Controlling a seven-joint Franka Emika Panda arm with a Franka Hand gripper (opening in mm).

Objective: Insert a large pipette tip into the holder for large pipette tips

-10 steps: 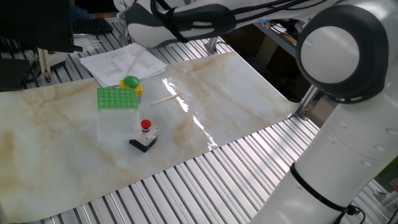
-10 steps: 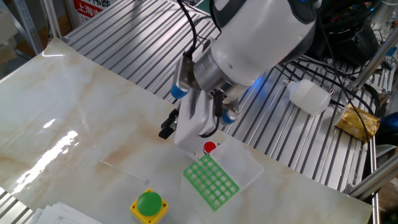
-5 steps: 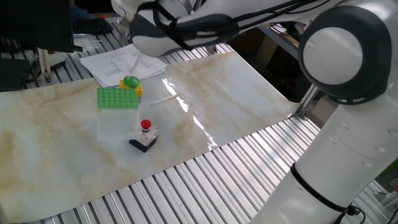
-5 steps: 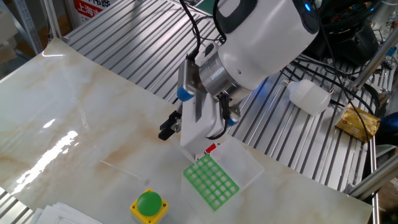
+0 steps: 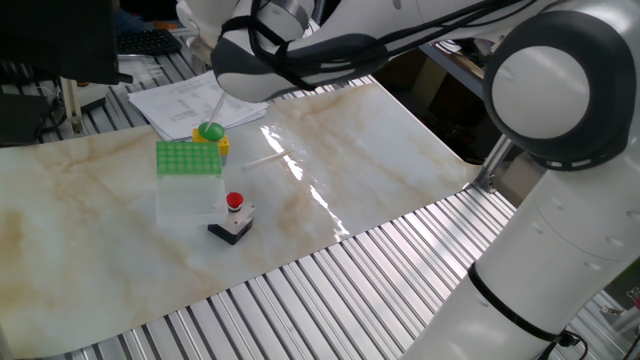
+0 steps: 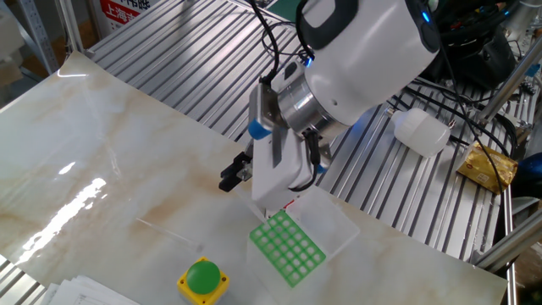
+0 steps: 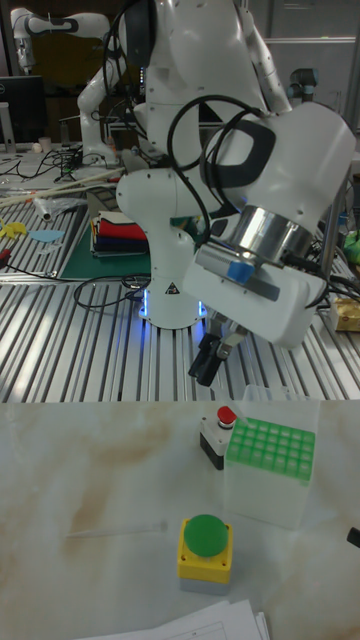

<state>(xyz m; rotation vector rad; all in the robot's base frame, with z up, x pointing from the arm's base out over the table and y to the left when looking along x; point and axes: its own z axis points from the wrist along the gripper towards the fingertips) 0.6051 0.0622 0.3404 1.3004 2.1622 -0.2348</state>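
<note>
translucent-white large pipette tip (image 7: 115, 529) lies flat on the marbled surface (image 5: 380, 160), well apart from the green holder (image 7: 270, 445). my tool (image 7: 213, 357) hangs above, near the holder, holding another thin, clear tip-like piece; fingers nearly closed on it. pick-up done: insertion remains.

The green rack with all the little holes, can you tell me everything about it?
The green rack is a bright green plastic rectangle whose top is a grid of small round holes, all looking empty. It sits on top of a clear, see-through box, level and upright on the marbled table. A small black box with a red button stands right beside it, and a yellow box with a green button sits nearby. Nothing grips it.
</note>
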